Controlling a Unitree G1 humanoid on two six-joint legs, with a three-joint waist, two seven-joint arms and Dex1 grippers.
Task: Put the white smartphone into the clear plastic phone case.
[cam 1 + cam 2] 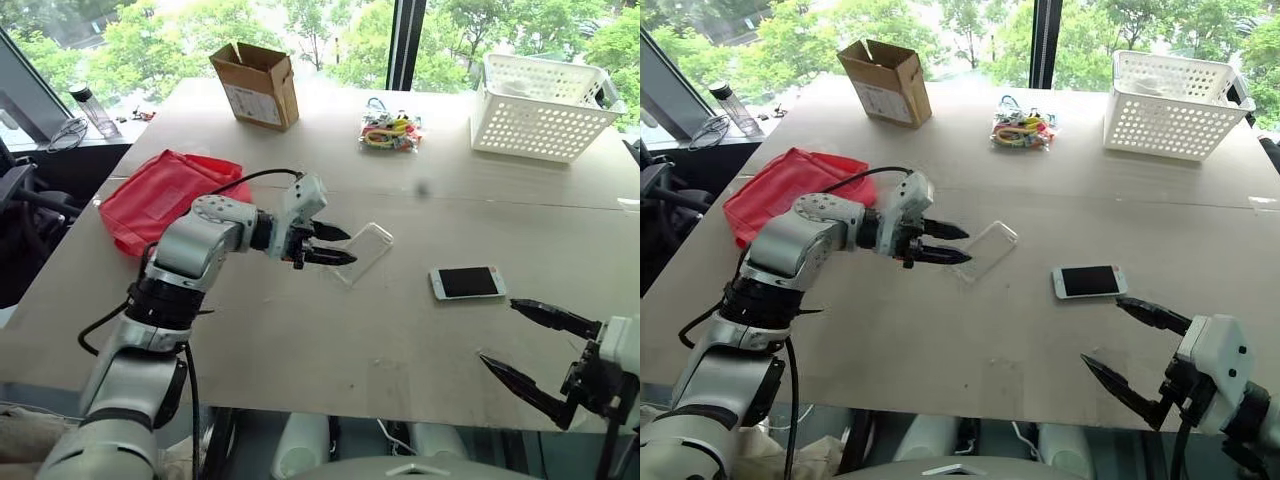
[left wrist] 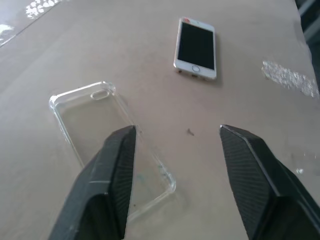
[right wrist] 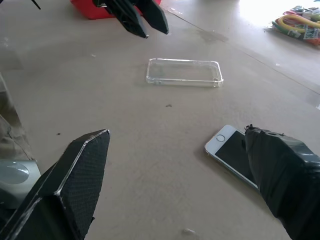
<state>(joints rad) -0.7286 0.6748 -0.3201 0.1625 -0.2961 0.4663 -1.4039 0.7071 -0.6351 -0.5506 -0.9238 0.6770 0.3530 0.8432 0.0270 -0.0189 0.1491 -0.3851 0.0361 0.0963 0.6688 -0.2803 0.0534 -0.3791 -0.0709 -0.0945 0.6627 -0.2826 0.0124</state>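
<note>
A two-armed robot stands at a wide table with the job barely begun: the phone lies screen-up on the bare tabletop, well apart from the case, which lies empty and open side up nearer the middle of the table. The left gripper hangs just above the case's near end, fingers parted with nothing between them; from its wrist camera, one finger overlaps the case's edge, but contact cannot be confirmed. The right gripper waits low at the table's near edge, close to the phone, its fingers spread wide and empty. Neither item is held, and the phone shows no sign of being lined up with the case. By the look of it, everything remains to be done: picking up the phone, bringing it over the shell, and pressing it inside the rim. Further back on the table sit a red cloth, a cardboard box, a white basket and a small heap of coloured bits.
</note>
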